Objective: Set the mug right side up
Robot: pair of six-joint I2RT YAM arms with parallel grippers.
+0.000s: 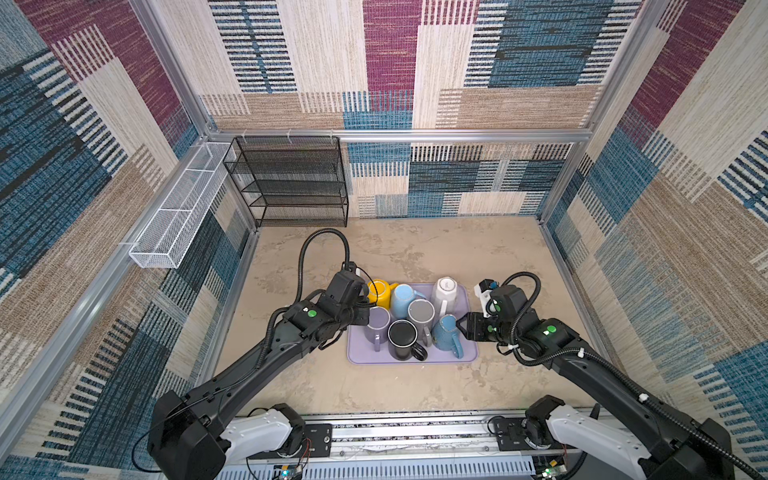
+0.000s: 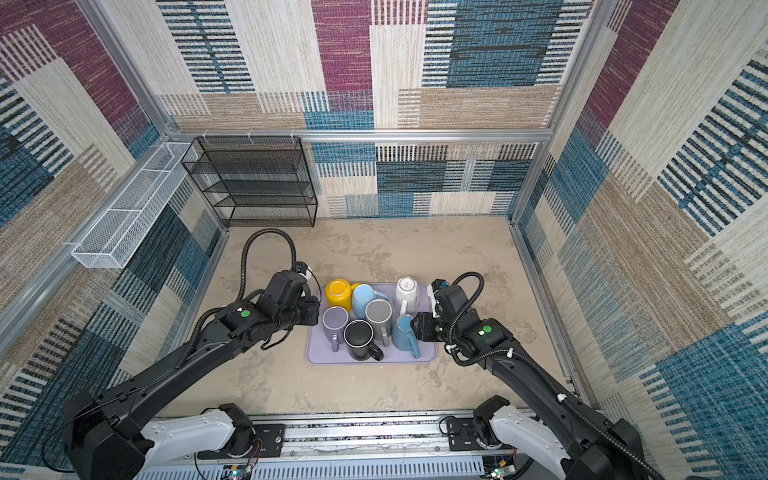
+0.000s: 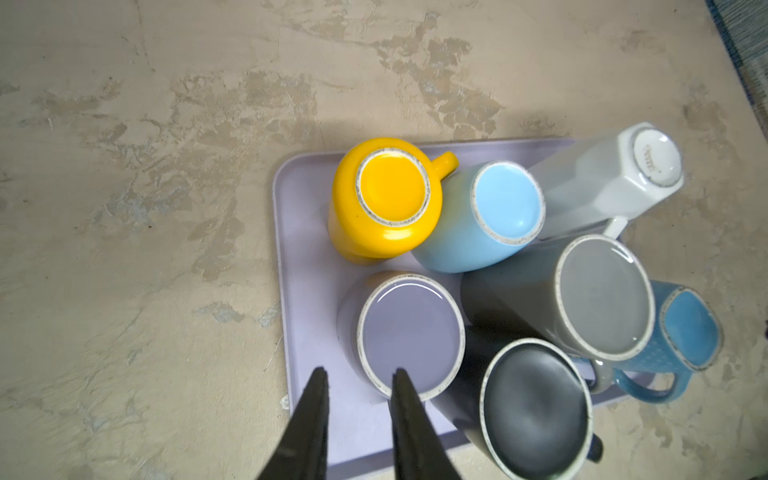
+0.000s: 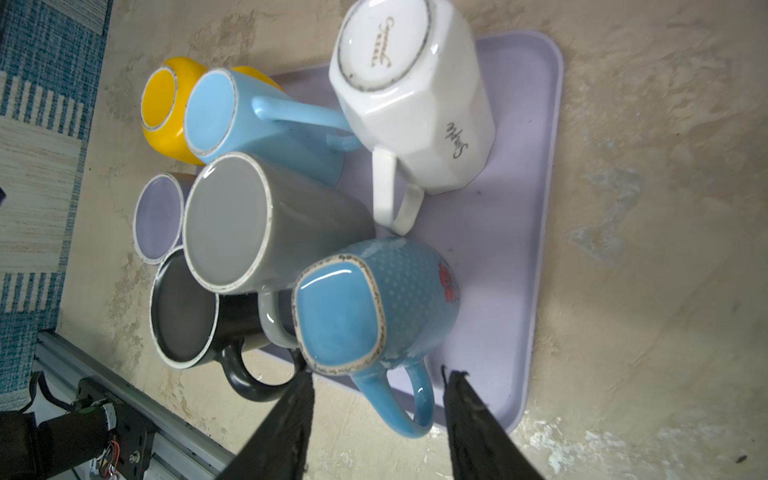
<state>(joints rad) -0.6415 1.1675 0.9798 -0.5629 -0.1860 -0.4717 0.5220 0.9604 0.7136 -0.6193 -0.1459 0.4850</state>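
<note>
Though it stands bottom-up like its neighbours, the dotted blue mug (image 4: 374,299) is the one nearest the right hand (image 4: 380,376). It sits at the front right of the lilac tray (image 4: 498,208), and in the right wrist view its handle lies in the gap between that hand's spread fingers. The right hand is released and grips nothing; whether a finger brushes the mug's base I cannot tell. In a top view this hand (image 1: 459,322) is just beside the mug's right flank. Touching or nearly touching the dotted mug are an inverted grey mug (image 4: 232,220) and a black mug (image 4: 183,307), with a white mug (image 4: 415,83) behind them. Across the tray, an upside-down lilac mug (image 3: 411,332) stands at the left edge. The left hand (image 3: 360,372) is over it, also released, with one finger over the mug's base rim and the other over bare tray. A light blue mug (image 3: 478,216) and a yellow mug (image 3: 386,199) fill the back left. The tray rests on the mottled counter (image 3: 124,208).
</note>
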